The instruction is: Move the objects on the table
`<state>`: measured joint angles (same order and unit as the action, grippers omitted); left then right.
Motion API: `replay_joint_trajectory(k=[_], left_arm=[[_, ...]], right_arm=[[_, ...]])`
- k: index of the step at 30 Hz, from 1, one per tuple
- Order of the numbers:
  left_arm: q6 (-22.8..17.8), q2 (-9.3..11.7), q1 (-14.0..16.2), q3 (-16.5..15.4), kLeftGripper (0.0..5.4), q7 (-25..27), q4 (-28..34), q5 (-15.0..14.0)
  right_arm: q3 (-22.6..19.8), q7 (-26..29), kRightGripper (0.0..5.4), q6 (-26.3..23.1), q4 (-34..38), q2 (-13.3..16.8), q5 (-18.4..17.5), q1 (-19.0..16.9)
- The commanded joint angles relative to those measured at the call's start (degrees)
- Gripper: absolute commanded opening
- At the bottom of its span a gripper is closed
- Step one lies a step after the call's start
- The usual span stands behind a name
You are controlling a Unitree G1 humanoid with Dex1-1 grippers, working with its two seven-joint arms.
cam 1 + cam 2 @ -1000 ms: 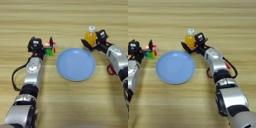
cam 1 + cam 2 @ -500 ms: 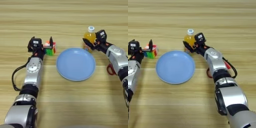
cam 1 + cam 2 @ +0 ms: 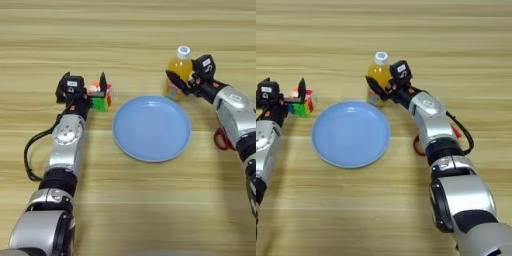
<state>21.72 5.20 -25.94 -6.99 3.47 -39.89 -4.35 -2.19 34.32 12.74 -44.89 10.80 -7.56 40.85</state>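
Both grippers at objects flanking a blue plate (image 3: pixel 151 128) on the worktop (image 3: pixel 125 30).

Left eye view: puzzle cube (image 3: pixel 100 97) beneath right-hand finger of open left gripper (image 3: pixel 95 90), not gripped; juice bottle (image 3: pixel 179 72) upright, clasped by right gripper (image 3: pixel 181 84).
Right eye view: same layout; red scissor handle (image 3: pixel 418 143) mostly hidden behind right forearm.
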Motion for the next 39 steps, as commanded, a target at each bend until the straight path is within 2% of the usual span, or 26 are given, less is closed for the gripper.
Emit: replay_joint_trajectory(k=[1,9,13,17,25,39], left_arm=[[-0.36,-0.16,0.15,0.22,5.4,-0.29,0.59,0.47],[-0.38,-0.15,0.23,0.36,5.4,-0.37,0.7,0.39],[-0.4,-0.12,0.23,0.39,5.4,-0.37,0.75,0.37],[-0.41,-0.1,0.19,0.4,5.4,-0.32,0.71,0.35],[-0.34,-0.04,0.02,0.34,5.4,-0.32,0.35,0.34],[-0.29,-0.16,0.04,0.42,5.4,-0.38,0.46,0.35]], right_arm=[[0.35,0.54,3.52,-2.74,11.69,0.04,-1.75,-3.84],[4.54,1.17,3.52,-11.0,30.47,-1.03,-3.02,-14.74],[6.89,1.87,3.52,-15.03,36.6,-0.92,-3.35,-19.12],[8.48,2.15,3.52,-17.23,40.05,-0.72,-3.33,-21.71],[11.26,2.57,3.52,-18.28,41.43,-1.48,-2.91,-23.22],[12.16,2.61,3.52,-16.58,35.74,-2.17,-2.21,-22.77]])
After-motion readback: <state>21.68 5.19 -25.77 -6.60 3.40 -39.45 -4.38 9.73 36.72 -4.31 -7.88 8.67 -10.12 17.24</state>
